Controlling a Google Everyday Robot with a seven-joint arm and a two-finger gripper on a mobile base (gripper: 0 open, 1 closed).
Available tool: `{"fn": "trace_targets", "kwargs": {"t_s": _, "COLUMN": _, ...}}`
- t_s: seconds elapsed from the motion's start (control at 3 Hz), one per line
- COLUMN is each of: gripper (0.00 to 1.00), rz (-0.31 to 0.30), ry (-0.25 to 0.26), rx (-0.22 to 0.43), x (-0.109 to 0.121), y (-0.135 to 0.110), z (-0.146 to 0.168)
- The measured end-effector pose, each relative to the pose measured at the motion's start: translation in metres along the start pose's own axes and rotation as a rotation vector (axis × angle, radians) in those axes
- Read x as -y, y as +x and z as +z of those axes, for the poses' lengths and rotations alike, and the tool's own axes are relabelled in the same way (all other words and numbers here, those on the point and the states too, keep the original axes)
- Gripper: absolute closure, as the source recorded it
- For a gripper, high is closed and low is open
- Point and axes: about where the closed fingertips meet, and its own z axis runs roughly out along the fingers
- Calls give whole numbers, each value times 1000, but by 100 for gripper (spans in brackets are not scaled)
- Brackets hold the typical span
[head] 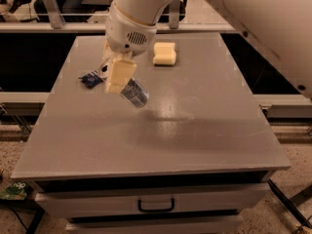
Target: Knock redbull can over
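Above the grey table (204,130), left of centre, the redbull can (135,93) leans steeply, its lower end pointing right and its upper end showing just left of the gripper (119,80). The can's base is clear of the tabletop. The gripper hangs from the white arm (134,13) and clamps the can. A dark blue wrapper (90,79) lies just left, partly covered. A yellow sponge (165,53) sits well behind. The arm is cut off at upper right.
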Motion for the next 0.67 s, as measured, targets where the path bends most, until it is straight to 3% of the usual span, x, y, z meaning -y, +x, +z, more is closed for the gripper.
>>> {"fn": "trace_targets", "kwargs": {"t_s": 0.33, "gripper": 85, "rz": -36, "ry": -7, "rx": -119, "x": -2, "y": 17, "z": 10}}
{"fn": "trace_targets", "kwargs": {"t_s": 0.67, "gripper": 62, "rz": -57, "ry": -4, "rx": -216, "x": 1, "y": 33, "z": 21}}
